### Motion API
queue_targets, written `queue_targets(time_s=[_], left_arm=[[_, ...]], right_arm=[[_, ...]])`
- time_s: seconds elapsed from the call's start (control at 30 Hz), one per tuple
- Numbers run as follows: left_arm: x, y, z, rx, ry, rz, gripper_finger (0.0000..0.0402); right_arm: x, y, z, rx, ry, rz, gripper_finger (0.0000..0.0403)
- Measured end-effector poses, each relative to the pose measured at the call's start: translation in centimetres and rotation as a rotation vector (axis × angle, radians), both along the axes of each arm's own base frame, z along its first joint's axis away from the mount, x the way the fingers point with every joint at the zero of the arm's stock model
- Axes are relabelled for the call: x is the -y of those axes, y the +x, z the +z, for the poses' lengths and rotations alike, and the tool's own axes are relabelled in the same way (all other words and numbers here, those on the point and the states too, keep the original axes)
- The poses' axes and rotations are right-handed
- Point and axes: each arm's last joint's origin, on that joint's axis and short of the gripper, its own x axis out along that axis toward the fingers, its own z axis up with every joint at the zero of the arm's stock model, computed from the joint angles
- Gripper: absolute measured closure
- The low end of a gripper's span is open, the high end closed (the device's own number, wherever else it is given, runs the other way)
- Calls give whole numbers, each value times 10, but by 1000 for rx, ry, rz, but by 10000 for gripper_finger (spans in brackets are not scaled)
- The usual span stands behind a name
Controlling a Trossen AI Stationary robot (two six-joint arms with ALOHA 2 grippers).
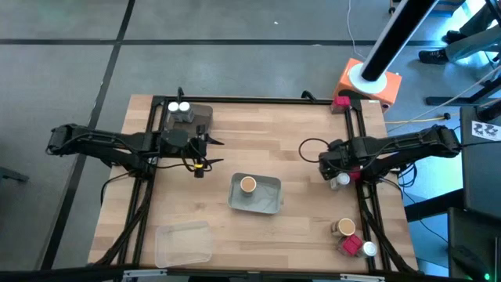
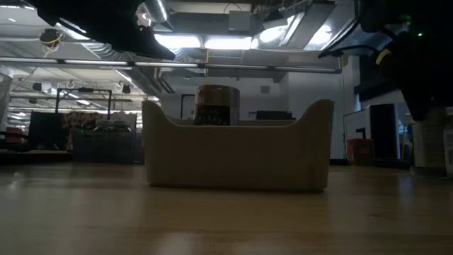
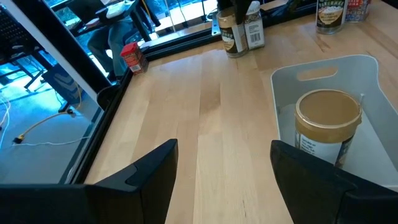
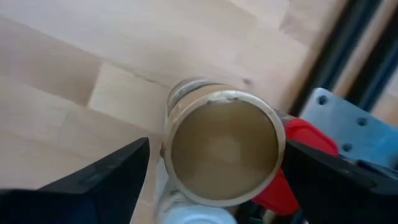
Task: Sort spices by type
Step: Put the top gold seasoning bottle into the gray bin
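Note:
My right gripper [image 4: 217,180] is open at the table's right edge, pointing down over a round tan-lidded jar [image 4: 224,149], with one finger on each side of it. A white-capped jar [image 4: 186,214] and a red container [image 4: 295,158] stand right beside that jar. My left gripper [image 3: 221,168] is open above the table's left half [image 1: 202,154] and holds nothing. Another tan-lidded jar [image 1: 248,185] stands upright in the middle grey tray [image 1: 270,202]. Two white-capped jars [image 1: 178,107] sit in the far-left grey tray [image 1: 200,117]. More spices [image 1: 352,239] stand at the near right. My right gripper comes at the tan-lidded jar from above, the fingers level with its lid [image 4: 224,149]. A gap shows between one finger [image 4: 112,177] and the jar. I cannot tell whether the other finger [image 4: 336,180] touches it.
A clear tray [image 1: 182,243] lies at the near left. A red box [image 1: 341,100] sits at the far right corner, beside an orange base [image 1: 372,82]. The black frame rail [image 1: 362,141] runs close behind the right gripper. Bare wood [image 1: 258,133] lies between the arms.

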Motion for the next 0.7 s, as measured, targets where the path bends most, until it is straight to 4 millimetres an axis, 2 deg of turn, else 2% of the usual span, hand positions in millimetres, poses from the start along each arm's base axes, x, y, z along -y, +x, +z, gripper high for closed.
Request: queue_targets(time_s=[0.23, 0.7], left_arm=[[0, 0, 0, 0, 0, 0, 163], [0, 0, 0, 0, 0, 0, 163]], right_arm=[[-1, 11, 0, 112, 13, 25, 49], [-1, 19, -4, 120, -23, 30, 49]])
